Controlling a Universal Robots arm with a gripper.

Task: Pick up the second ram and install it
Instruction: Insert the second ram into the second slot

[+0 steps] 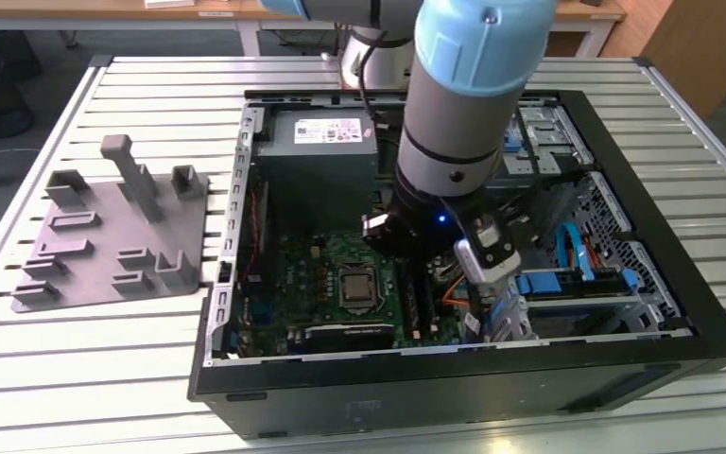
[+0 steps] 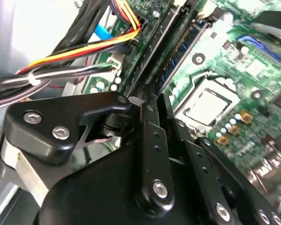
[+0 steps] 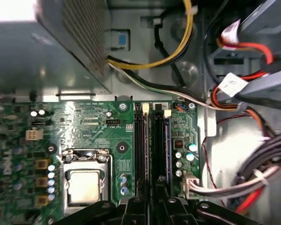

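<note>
My gripper reaches low into the open computer case, right over the memory slots of the green motherboard. Its two black fingers stand close together, slightly open at the end of the second ram, a thin dark stick lying in line with the slots. In the first wrist view the second ram runs along the slot beside an empty one, away from my gripper. In the exterior view the gripper is partly hidden behind the arm's wrist.
The processor socket lies beside the slots. Cable bundles crowd the other side. The power supply and the drive cage flank the arm. A grey parts fixture stands on the slatted table at the exterior view's left.
</note>
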